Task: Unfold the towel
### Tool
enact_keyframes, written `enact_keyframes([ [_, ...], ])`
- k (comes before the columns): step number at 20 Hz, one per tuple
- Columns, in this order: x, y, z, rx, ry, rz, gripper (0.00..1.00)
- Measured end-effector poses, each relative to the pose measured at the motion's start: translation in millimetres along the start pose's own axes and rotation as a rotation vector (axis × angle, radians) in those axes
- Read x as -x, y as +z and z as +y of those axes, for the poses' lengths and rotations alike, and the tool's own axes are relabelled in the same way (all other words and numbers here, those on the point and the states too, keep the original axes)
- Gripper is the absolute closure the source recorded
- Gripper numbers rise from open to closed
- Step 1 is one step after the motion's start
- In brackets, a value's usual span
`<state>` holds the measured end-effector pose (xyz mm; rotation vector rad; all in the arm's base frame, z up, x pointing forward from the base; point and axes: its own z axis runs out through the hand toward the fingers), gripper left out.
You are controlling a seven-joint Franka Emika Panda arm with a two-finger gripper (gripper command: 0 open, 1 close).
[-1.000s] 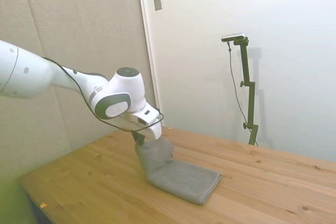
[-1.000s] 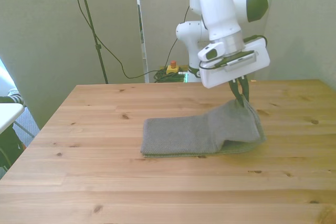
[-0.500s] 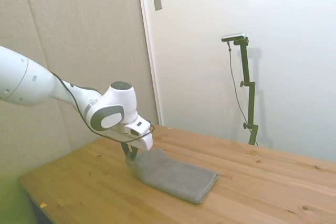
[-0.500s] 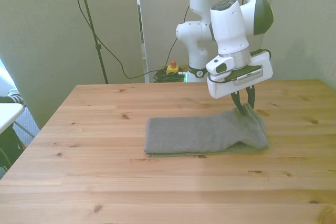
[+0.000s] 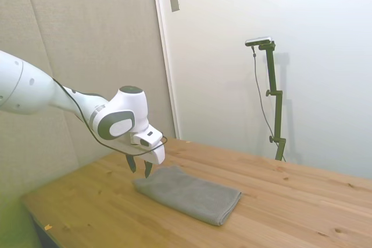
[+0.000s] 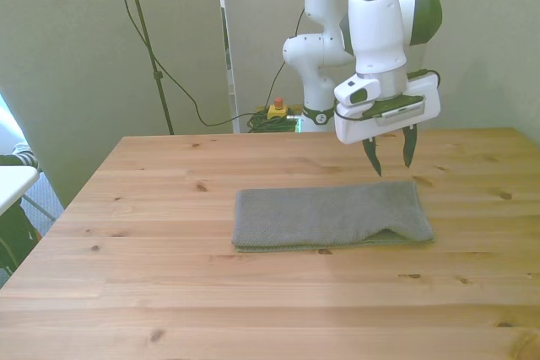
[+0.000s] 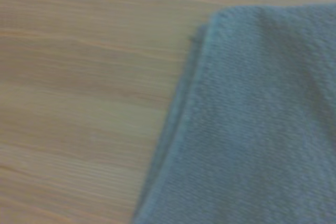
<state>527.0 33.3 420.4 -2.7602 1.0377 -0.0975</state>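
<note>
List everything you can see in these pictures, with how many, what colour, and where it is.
towel: one, grey, lying flat and folded on the table, near the front view's right
table: one, light wood, under the towel
orange-red and yellow object: one, on the floor behind the table, too small to identify
wall plate: one, grey, high on the wall in the side view
person's sleeve: one, striped, at the front view's left edge
gripper: one, dark fingers open, just above the towel's end, not touching it
arm: one, white

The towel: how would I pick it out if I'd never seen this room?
Find the wooden table below the white arm. The towel lies flat on it, under the open gripper. It is the only soft grey cloth there.
</note>
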Motion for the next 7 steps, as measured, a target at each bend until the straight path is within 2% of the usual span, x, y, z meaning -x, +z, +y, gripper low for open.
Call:
enact_keyframes([
  [3,10,-20,6,0.085,0.109,0.065,0.00],
  [7,55,-55,26,0.167,0.260,0.160,0.00],
])
